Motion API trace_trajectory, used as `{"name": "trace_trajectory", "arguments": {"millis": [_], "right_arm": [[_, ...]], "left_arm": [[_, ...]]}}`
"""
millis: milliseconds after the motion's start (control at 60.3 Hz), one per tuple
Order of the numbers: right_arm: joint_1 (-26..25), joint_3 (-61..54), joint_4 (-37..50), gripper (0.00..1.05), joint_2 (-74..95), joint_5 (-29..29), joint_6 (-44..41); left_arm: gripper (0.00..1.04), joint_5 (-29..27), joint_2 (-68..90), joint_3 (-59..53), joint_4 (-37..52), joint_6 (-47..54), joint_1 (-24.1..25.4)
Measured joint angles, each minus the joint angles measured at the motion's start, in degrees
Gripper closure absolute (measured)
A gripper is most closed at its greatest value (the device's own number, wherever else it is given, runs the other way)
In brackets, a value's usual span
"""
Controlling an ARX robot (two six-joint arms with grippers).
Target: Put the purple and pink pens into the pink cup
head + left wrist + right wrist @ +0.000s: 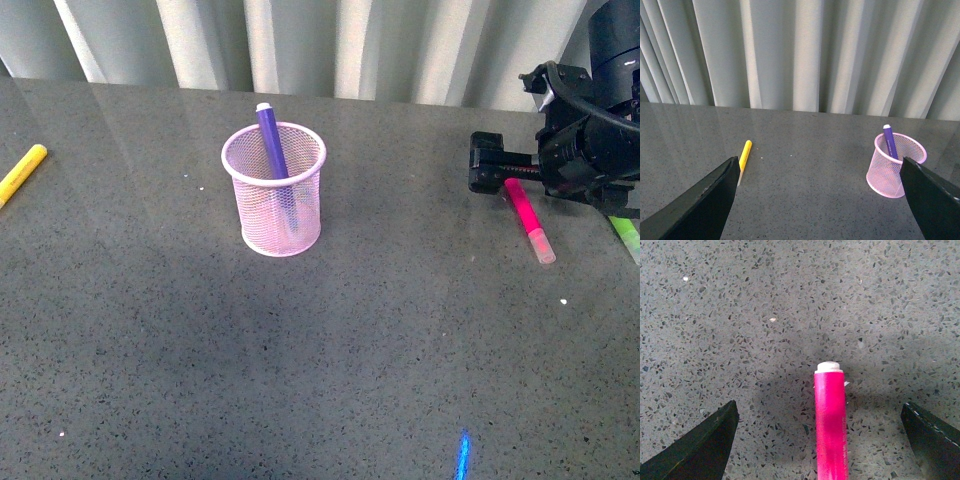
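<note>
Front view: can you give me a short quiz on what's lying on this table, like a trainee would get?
1. True or false: the purple pen stands inside the cup.
2. The pink pen is: A) in the cup, B) lying on the table, C) lifted in the air.
3. What colour is the marker at far left?
Key: 1 true; 2 B; 3 yellow.

The front view's left edge cuts off the yellow marker point(20, 172), its right edge the lime green marker point(627, 238). The right arm point(590, 140) hides the upper end of the pink pen point(528, 222). The mesh of the pink cup point(260, 215) veils the lower half of the purple pen point(268, 135).
</note>
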Motion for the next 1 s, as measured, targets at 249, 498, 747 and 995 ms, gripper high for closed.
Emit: {"name": "trace_trajectory", "arguments": {"millis": [249,498,747,995], "right_arm": [[0.22,0.0,0.7,0.07,0.66,0.15,0.02],[0.17,1.05,0.26,0.37,1.57,1.07,0.02],[0.26,2.43,-0.68,0.78,2.34,0.46,0.39],[1.05,2.23,-0.04,0.93,2.32,-0.07,1.18]], "left_arm": [[0.07,0.02,0.0,0.0,0.0,0.0,0.0],[0.07,0.0,0.0,0.0,0.0,0.0,0.0],[0.07,0.02,0.0,0.0,0.0,0.0,0.0],[0.07,0.02,0.0,0.0,0.0,0.0,0.0]]}}
